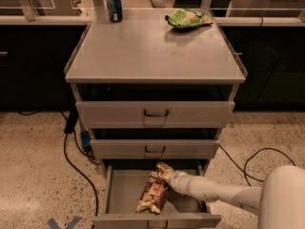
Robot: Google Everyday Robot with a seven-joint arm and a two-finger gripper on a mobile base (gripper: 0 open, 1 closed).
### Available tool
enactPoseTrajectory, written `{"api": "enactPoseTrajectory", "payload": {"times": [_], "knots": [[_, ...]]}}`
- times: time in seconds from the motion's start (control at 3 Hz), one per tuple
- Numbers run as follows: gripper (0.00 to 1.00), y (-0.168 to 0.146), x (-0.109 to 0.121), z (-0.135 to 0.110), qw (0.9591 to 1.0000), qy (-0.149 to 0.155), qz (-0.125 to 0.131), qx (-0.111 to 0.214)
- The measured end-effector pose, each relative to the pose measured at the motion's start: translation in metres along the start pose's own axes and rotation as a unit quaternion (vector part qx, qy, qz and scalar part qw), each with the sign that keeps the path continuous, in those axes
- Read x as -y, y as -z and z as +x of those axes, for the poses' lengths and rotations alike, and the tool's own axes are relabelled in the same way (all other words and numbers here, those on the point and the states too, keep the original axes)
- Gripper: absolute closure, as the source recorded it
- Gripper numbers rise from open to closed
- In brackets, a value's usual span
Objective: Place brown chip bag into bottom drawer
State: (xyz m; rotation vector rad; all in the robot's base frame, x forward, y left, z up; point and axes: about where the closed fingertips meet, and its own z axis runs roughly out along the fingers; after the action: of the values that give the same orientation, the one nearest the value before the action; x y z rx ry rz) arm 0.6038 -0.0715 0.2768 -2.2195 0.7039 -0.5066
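The brown chip bag [153,195] already lies in the open bottom drawer [123,190]. The end effector [167,175] is at its one-o'clock end, and I cannot tell whether it grips. Probably only release and withdrawal remain.

Gripper [168,175] at upper end of brown chip bag [153,195] inside open bottom drawer [123,191]

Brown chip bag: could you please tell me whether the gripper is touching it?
Touching. The camera view shows the gripper meeting the raised upper end of the brown chip bag inside the open bottom drawer, no gap between them.
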Motion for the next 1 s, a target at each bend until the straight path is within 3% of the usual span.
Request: {"api": "enactPoseTrajectory", "payload": {"times": [1.0], "knots": [[1.00,-0.011,-0.055,0.011,0.9980,-0.033,-0.054,-0.003]]}}
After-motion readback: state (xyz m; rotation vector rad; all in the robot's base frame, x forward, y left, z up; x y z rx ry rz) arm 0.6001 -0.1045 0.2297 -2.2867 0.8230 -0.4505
